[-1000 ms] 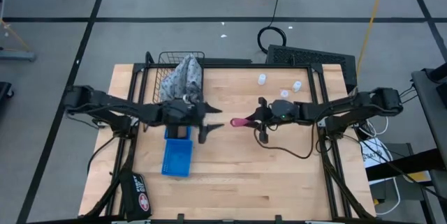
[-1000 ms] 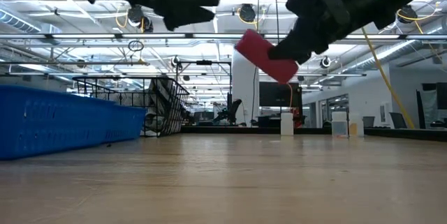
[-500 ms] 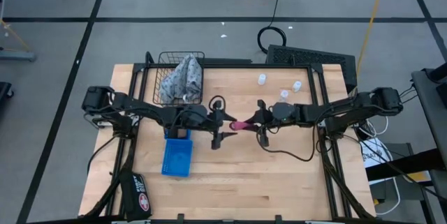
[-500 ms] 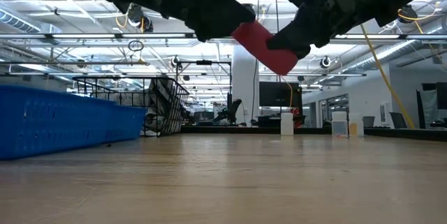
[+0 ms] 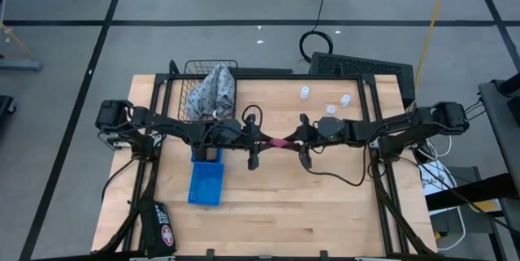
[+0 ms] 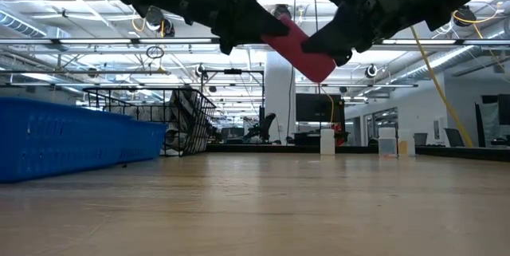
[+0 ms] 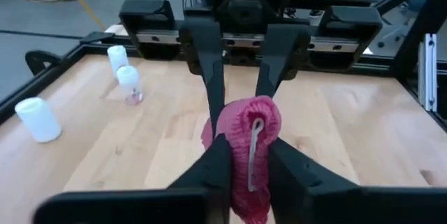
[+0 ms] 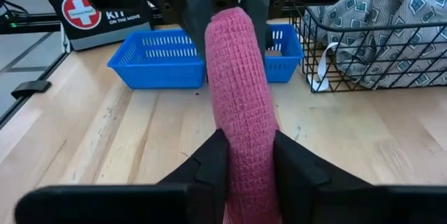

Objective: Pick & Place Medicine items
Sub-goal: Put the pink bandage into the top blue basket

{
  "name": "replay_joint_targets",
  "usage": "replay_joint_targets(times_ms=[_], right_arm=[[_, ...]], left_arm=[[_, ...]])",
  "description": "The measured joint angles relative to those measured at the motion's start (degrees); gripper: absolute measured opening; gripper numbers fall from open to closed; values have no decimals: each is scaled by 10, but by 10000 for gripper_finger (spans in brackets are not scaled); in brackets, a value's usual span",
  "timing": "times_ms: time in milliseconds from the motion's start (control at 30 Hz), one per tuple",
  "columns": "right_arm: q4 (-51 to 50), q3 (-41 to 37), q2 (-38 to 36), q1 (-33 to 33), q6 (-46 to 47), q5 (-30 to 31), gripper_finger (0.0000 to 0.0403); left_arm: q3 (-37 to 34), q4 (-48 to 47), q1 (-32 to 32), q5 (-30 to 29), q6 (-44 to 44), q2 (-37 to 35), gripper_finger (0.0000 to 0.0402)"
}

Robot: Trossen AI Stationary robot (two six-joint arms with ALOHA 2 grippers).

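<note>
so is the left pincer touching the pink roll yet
Touching. In the left wrist view the left pincer has its fingers pressed against both sides of the pink roll, which the right pincer grips at the other end.

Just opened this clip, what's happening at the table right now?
A handover in mid-air above the middle of the table. Both hands grip the pink roll at once: the right hand holds one end, the left hand the other, well above the wood. Three small white bottles stand untouched on the far right part of the table. A blue tray lies under the left arm, and a wire basket holding grey cloth sits at the far edge.
</note>
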Motion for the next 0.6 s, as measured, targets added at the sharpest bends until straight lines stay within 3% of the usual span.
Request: replay_joint_targets(times_ms=[133, 333, 500, 600], right_arm=[[-43, 2, -22, -1, -15, 3, 106], [-200, 2, -122, 0, -30, 93, 151], [-319, 0, -213, 0, 20, 113, 164], [-321, -14, -246, 0, 48, 114, 163]], left_arm=[[0, 13, 3, 6, 10, 1, 53], [-8, 55, 20, -5, 6, -1, 53], [-59, 191, 49, 41, 2, -3, 53], [-100, 289, 65, 79, -12, -3, 53]])
